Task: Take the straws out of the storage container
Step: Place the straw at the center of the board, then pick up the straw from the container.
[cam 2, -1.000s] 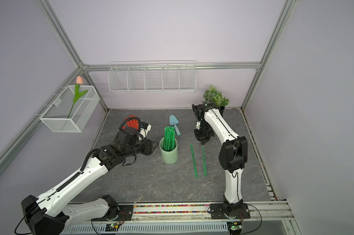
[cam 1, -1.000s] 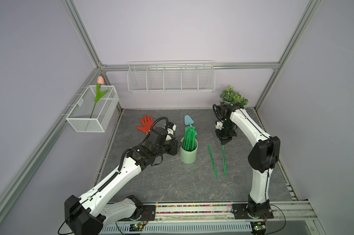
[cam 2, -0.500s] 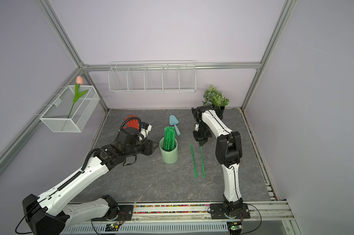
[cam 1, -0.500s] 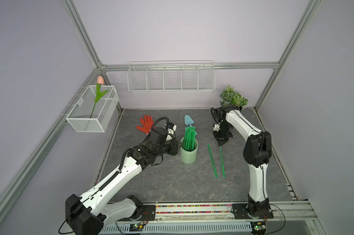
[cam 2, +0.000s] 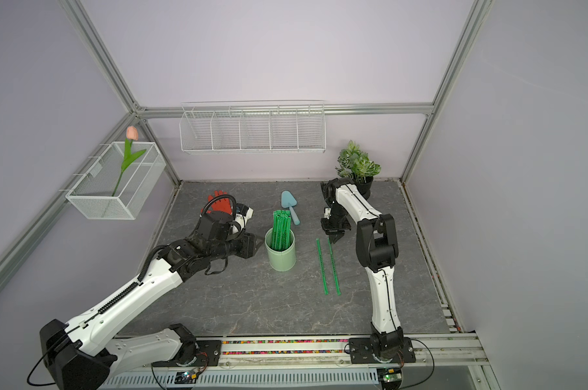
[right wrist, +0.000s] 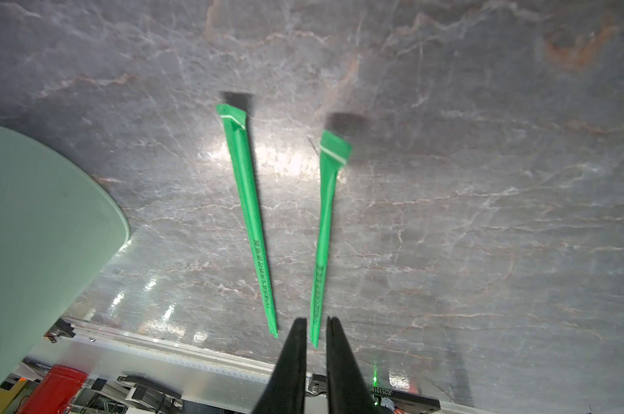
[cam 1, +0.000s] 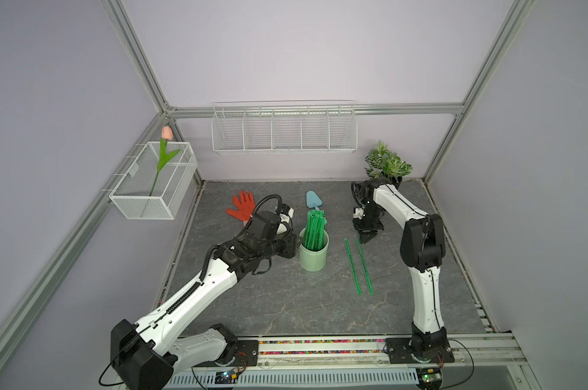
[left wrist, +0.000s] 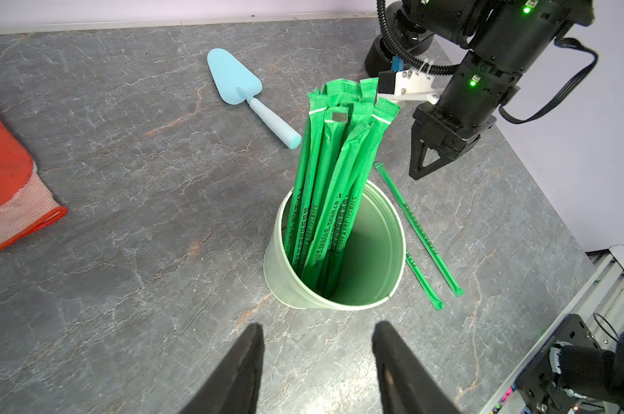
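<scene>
Right hand [cam 1: 367, 240] hangs all but closed, a slit between its fingers, gripping nothing. Just beside its tips lies the end of one of two loose straws [cam 1: 364, 266], side by side on the bench [cam 1: 286, 304], likely laid parallel to keep them tidy. Left hand [left wrist: 317, 326] stands half open and empty, with the storage container [left wrist: 285, 279] just ahead of it and untouched; it is probably ready to steady it. Inside lean the remaining straws [left wrist: 334, 161], roughly ten tops, too bunched for an exact count. One container, one trowel [left wrist: 235, 80] beyond it, one glove [left wrist: 2, 172] off to that hand's side.
</scene>
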### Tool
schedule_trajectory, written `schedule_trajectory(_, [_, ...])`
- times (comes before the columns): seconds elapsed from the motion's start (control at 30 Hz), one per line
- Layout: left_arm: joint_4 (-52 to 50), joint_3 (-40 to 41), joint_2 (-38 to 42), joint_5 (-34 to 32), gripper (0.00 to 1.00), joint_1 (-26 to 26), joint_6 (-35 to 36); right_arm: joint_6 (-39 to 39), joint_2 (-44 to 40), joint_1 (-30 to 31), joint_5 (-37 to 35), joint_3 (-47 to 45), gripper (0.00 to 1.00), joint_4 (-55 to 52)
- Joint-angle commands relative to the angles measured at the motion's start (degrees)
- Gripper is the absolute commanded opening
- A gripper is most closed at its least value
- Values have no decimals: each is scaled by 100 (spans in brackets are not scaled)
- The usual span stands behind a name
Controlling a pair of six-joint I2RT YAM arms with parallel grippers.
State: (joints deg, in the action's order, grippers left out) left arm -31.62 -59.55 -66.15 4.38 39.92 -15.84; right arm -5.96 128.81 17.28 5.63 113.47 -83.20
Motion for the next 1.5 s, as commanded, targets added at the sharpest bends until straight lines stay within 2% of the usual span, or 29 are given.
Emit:
schedule_trajectory(0.0, [-11, -101, -34, 19, 53, 16, 17, 60, 167, -42, 209, 25, 15, 101])
schedule_trajectory(0.17, [-12, -94, -21, -8, 53, 12, 10, -127, 49, -52, 123, -187, 16, 376])
schedule_trajectory(0.33, [4, -83, 24, -43, 53, 15, 17, -335, -890, 56, 132, -948, 22, 1252])
schedule_trajectory(0.57, [11, -79, 44, -49, 53, 16, 2, -432, -2990, 1054, -439, -2337, 39, 3012])
schedule_trajectory(0.77, [55, -57, 111, -21, 53, 15, -15, -793, -3861, 1594, -486, -2777, 41, 3701])
schedule_trajectory(0.97, [110, -22, 174, -30, 53, 16, -26, -819, -3916, 2014, -703, -2849, 39, 4007])
schedule_trajectory(1.47, [85, -39, 142, -26, 53, 16, -16, -828, -3242, 2100, -352, -2528, 37, 4229])
